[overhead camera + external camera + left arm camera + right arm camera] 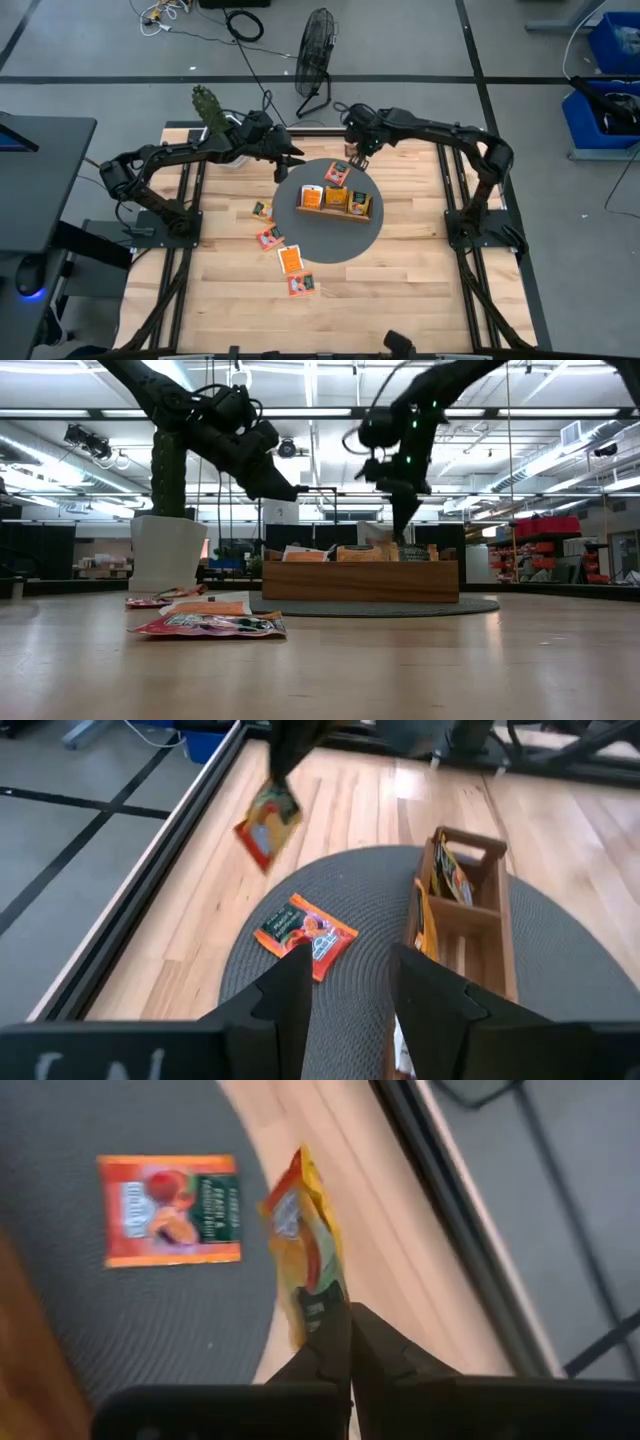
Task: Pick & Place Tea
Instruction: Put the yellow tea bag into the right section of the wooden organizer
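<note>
The right gripper pinches an orange tea sachet above the round grey mat's far edge, beside another sachet lying flat. The brown wooden compartment tray sits nearby. The left gripper hovers, fingers parted, empty.

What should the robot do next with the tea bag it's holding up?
Probably carry it over to the left gripper and hand it over. The right end effector is pinched shut on a tea sachet, lifted above the mat's edge, not yet over a compartment.
</note>
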